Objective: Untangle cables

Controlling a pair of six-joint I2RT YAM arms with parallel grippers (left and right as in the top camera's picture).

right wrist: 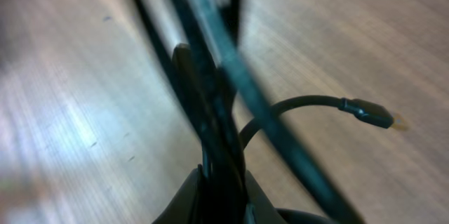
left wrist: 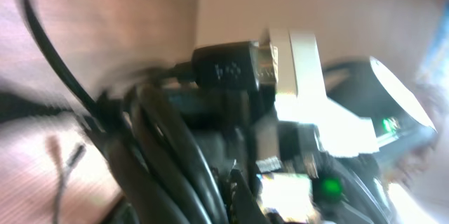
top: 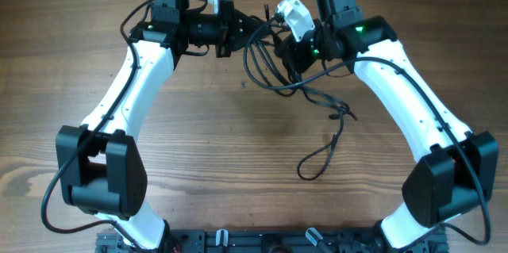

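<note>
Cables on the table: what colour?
The cables are black, shown best in the overhead view.

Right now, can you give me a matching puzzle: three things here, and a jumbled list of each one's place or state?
Things: 1 loose loop of thin black cable; 2 right gripper; 3 small green light.
States: A glowing on the white right arm; B lying on the brown wooden table; C shut on thin black cables.
Pairs: 1-B, 2-C, 3-A.
</note>
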